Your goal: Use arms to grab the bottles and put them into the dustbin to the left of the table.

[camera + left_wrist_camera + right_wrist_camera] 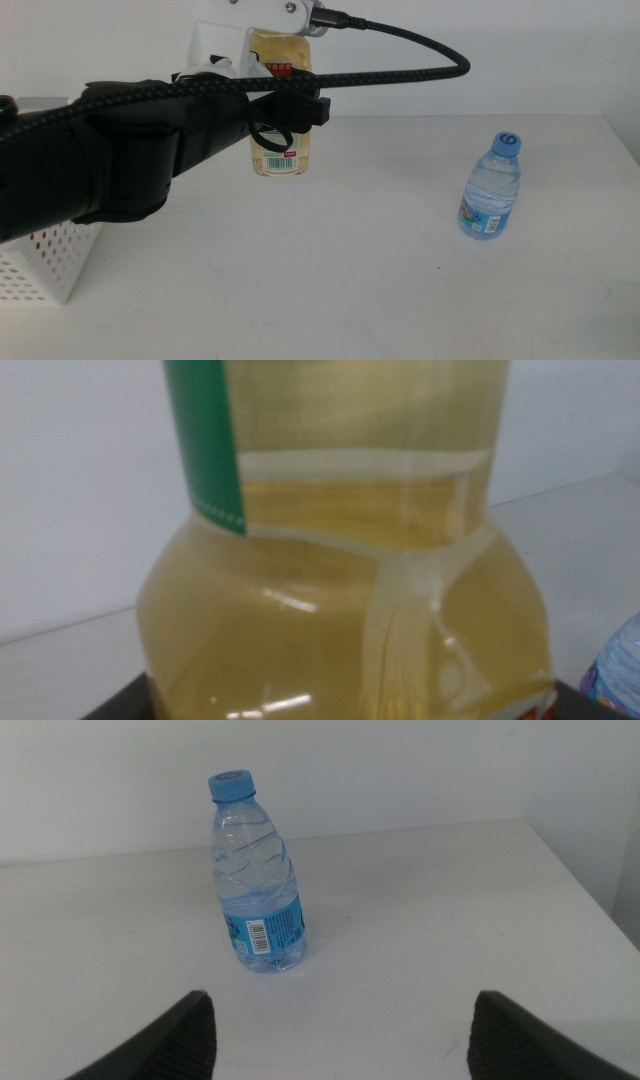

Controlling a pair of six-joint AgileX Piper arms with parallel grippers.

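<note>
The tall yellow-liquid bottle point(281, 150) shows against the table point(350, 270). My left gripper point(287, 112) reaches in from the left and is shut on its middle. In the left wrist view the yellow bottle point(340, 590) fills the middle of the picture, and the dark jaw tips show at the bottom corners. Whether its base rests on the table I cannot tell. The clear water bottle point(492, 187) with a blue cap stands upright at the right. My right gripper point(345, 1040) is open and apart from the water bottle point(258, 880), which stands ahead of it.
The white perforated dustbin point(40, 260) sits at the table's left edge, partly hidden under the left arm. A black braided cable point(420, 40) crosses in front of the yellow bottle. The table's right edge shows beside the water bottle.
</note>
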